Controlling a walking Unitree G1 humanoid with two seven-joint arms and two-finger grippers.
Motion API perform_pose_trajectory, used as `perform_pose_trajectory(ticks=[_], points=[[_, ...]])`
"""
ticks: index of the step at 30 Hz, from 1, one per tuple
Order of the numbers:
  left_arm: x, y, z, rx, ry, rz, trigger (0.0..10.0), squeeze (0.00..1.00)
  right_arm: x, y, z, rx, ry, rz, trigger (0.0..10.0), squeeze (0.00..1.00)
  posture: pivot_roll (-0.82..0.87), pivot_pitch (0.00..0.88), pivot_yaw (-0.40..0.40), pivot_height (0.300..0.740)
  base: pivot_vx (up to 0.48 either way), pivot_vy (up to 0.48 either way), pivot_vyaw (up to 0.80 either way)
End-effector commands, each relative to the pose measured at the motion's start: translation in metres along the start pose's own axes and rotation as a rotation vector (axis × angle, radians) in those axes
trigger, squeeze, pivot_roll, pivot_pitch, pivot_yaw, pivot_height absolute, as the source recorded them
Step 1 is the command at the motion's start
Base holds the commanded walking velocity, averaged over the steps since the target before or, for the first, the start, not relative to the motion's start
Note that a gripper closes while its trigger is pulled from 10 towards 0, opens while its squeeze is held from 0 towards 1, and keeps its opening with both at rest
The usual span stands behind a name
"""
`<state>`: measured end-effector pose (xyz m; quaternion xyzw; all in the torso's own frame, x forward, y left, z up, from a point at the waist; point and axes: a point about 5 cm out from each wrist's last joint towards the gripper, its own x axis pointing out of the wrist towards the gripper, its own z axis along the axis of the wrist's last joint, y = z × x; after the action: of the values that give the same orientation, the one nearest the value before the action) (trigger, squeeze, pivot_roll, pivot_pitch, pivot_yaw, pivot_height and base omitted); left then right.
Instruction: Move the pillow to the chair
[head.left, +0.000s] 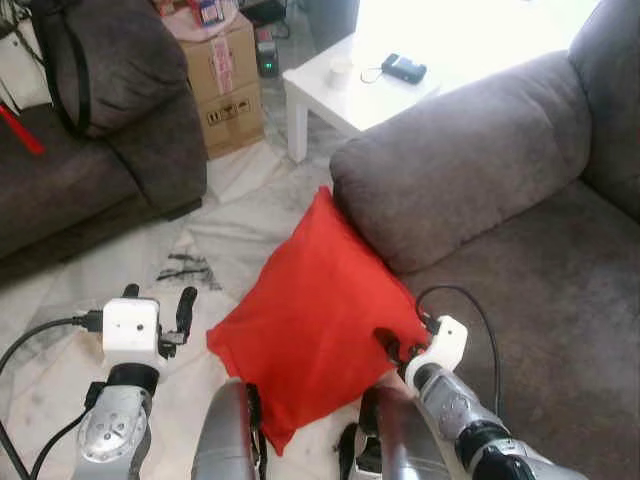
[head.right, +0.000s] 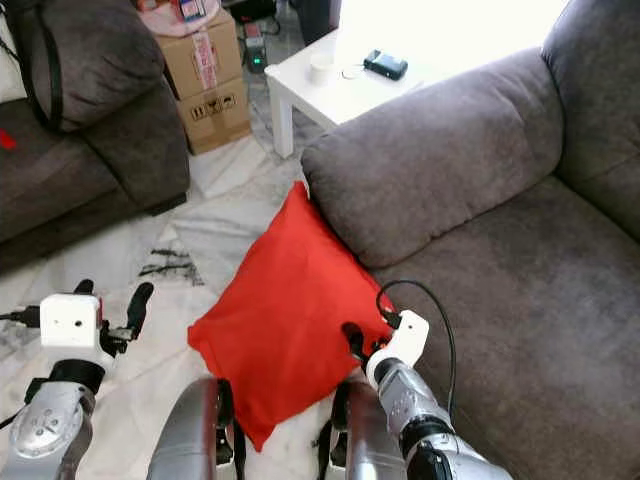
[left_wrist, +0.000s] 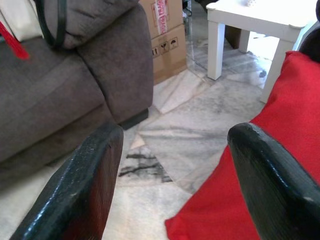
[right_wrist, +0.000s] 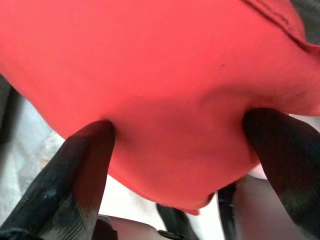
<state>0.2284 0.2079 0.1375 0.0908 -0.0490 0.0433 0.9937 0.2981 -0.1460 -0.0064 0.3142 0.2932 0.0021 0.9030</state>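
The red pillow stands on the marble floor, leaning on the arm of the grey sofa. My right gripper is at the pillow's right edge, open, both fingers pressing into the fabric with a bulge of pillow between them. My left gripper hovers open over the floor just left of the pillow, nothing between its fingers. A grey armchair with a black strap over it stands at the far left.
A cardboard box sits beside the armchair. A white side table with a cup and a dark device stands behind the sofa arm. My own legs show at the bottom. Bare marble floor lies between pillow and armchair.
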Motion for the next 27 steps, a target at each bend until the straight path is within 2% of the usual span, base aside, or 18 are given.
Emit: perform_pose_trajectory(ticks=[1,2,6,13,16,19,22,23,24,25,26,27], points=[[-0.005,0.001,0.0,-0.03,0.026,-0.007,10.0,0.0,-0.002,-0.002,-0.01,0.022,0.021,0.015,10.0,0.0,0.19,0.376,-0.057,0.628,0.0,0.0,0.0],[-0.005,0.001,0.0,-0.03,0.026,-0.007,10.0,0.0,-0.002,-0.002,-0.01,0.022,0.021,0.015,10.0,0.0,0.19,0.376,-0.057,0.628,0.0,0.0,0.0],[-0.005,-0.001,0.004,-0.023,0.023,-0.008,10.0,0.0,0.002,0.016,-0.003,0.035,-0.032,0.121,10.0,0.0,0.19,0.383,-0.06,0.628,0.0,0.0,0.0],[-0.005,0.0,0.014,-0.024,0.003,0.003,10.0,0.0,0.005,0.029,0.008,0.047,-0.098,0.195,10.0,0.0,0.2,0.39,-0.068,0.628,0.0,0.0,0.0],[-0.007,-0.002,0.016,-0.013,0.001,0.001,10.0,0.0,0.006,0.041,0.014,-0.023,-0.129,0.249,10.0,0.0,0.2,0.389,-0.077,0.628,0.0,0.0,0.0],[-0.007,-0.004,0.017,-0.006,0.003,-0.005,10.0,0.0,0.006,0.041,0.015,-0.047,-0.133,0.248,10.0,0.0,0.2,0.39,-0.083,0.628,0.0,0.0,0.0],[-0.009,-0.009,0.017,0.001,0.007,-0.021,10.0,0.0,0.006,0.04,0.013,-0.126,-0.123,0.228,10.0,0.0,0.19,0.395,-0.09,0.628,0.0,0.0,0.0],[-0.01,-0.011,0.017,0.004,0.01,-0.028,10.0,0.0,0.006,0.037,0.012,-0.143,-0.124,0.205,7.7,0.0,0.19,0.398,-0.093,0.628,0.0,0.0,0.0],[-0.01,-0.012,0.017,0.005,0.011,-0.029,10.0,0.0,0.005,0.035,0.012,-0.148,-0.125,0.195,7.7,0.0,0.19,0.398,-0.093,0.628,0.0,0.0,0.0],[-0.011,-0.013,0.017,0.005,0.012,-0.029,10.0,0.0,0.005,0.034,0.012,-0.146,-0.126,0.187,4.2,0.0,0.19,0.399,-0.094,0.628,0.0,0.0,0.0],[-0.012,-0.014,0.017,0.006,0.015,-0.03,10.0,0.0,0.005,0.031,0.011,-0.143,-0.127,0.186,0.0,0.0,0.19,0.406,-0.098,0.628,0.0,0.0,0.0],[-0.013,-0.014,0.017,0.008,0.017,-0.031,10.0,0.0,0.004,0.03,0.011,-0.15,-0.126,0.184,0.0,0.0,0.19,0.411,-0.1,0.628,0.0,0.0,0.0]])
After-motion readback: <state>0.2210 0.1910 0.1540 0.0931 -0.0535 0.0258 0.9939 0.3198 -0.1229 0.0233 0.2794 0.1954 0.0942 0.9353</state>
